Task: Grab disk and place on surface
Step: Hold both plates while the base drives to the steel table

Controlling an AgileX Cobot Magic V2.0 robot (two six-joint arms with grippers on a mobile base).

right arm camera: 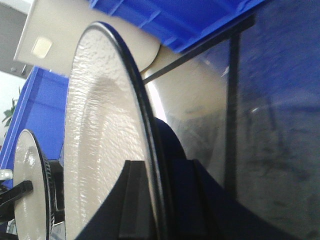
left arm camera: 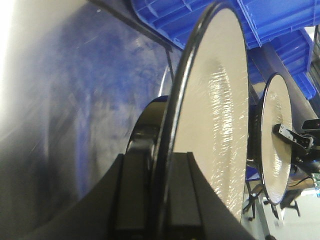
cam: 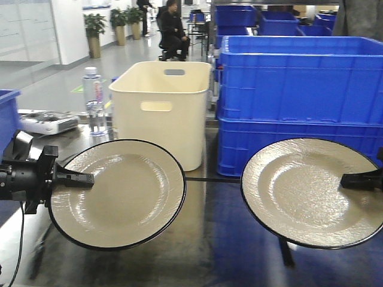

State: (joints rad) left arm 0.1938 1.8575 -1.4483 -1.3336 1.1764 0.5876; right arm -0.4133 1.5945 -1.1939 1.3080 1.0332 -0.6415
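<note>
Two cream disks with black rims are held side by side over the dark glossy surface (cam: pixel 209 239). My left gripper (cam: pixel 90 178) is shut on the left edge of the left disk (cam: pixel 125 191). The left wrist view shows that rim pinched between my left gripper's (left arm camera: pixel 162 160) fingers, the left disk (left arm camera: pixel 220 100) seen edge-on. My right gripper (cam: pixel 346 181) is shut on the right edge of the right disk (cam: pixel 305 191). In the right wrist view my right gripper (right arm camera: pixel 155 167) clamps the right disk's (right arm camera: pixel 100 125) rim. Both disks tilt toward the front camera. Whether their lower rims touch the surface I cannot tell.
A cream plastic bin (cam: pixel 161 107) stands behind the left disk, and stacked blue crates (cam: pixel 299 101) stand behind the right one. A water bottle (cam: pixel 94 98) and a white device (cam: pixel 45 122) sit at the back left. Black tape (cam: pixel 286 254) lines mark the tabletop.
</note>
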